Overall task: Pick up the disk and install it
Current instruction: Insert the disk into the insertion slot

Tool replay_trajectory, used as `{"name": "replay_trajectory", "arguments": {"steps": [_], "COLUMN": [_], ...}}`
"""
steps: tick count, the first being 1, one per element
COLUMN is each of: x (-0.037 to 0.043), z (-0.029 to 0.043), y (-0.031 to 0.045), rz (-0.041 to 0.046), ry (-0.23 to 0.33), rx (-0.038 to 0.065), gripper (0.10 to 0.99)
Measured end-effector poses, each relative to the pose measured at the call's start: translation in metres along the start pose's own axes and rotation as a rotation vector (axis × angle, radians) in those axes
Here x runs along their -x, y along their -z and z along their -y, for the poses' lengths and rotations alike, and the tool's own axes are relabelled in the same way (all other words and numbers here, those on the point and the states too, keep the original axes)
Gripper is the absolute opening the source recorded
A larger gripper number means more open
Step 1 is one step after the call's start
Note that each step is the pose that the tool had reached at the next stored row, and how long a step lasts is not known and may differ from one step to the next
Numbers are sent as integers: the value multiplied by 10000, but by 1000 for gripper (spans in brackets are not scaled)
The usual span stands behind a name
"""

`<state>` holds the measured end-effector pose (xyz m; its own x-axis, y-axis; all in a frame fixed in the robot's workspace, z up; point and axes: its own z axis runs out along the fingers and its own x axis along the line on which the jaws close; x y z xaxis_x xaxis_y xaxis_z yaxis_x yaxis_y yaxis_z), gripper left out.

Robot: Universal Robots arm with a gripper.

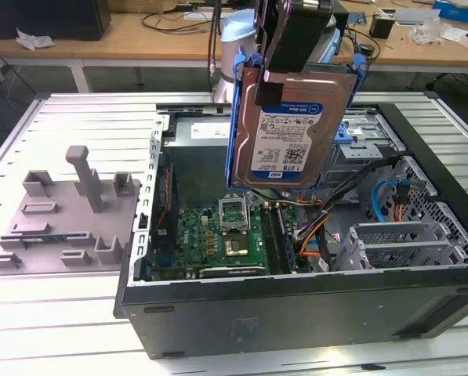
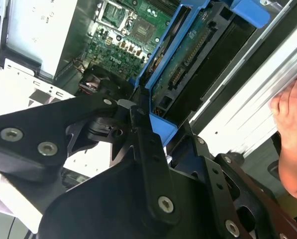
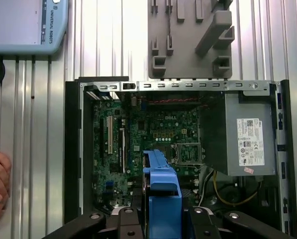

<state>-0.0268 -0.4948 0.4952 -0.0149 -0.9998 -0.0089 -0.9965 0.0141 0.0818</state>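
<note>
over the open computer case [image 1: 296, 309]: disk [image 1: 290, 129] upright, clear of the board [image 1: 218, 235]
tool [image 1: 295, 48]: pinching the disk's top edge

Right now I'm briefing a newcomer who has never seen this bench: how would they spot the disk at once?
Find the open computer case on the metal table. Above it, the claw holds the disk upright. It is a silver slab with a blue-and-white label in a blue frame, unlike the plain grey plate beside the case.
</note>
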Motion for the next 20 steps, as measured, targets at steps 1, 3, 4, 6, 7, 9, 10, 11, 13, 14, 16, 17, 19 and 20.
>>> {"name": "replay_trajectory", "arguments": {"steps": [1, 3, 4, 6, 7, 9, 10, 11, 13, 14, 16, 17, 19, 20], "x": [-1, -9, -24, -53, -71, -105, -119, -130, -146, -146, -147, -147, -148, -148], "z": [-1, -1, -1, -2, -2, -2, -1, -2, -2, -1, -1, -1, -1, -1], "y": [-1, -1, -3, -9, -12, -18, -20, -22, -22, -22, -22, -21, -22, -22], "rz": [35, 67, 108, 217, 286, 424, 473, 502, 506, 506, 505, 504, 505, 506], "ry": [5, 23, 48, 80, 97, 132, 148, 162, 170, 169, 170, 170, 170, 170], "rx": [-64, -239, -316, -330, -330, -330, -329, -331, -331, -331, -331, -331, -331, -331], "gripper": [369, 369, 369, 369, 369, 369, 369, 369, 369, 369, 369, 369, 369, 369]}}
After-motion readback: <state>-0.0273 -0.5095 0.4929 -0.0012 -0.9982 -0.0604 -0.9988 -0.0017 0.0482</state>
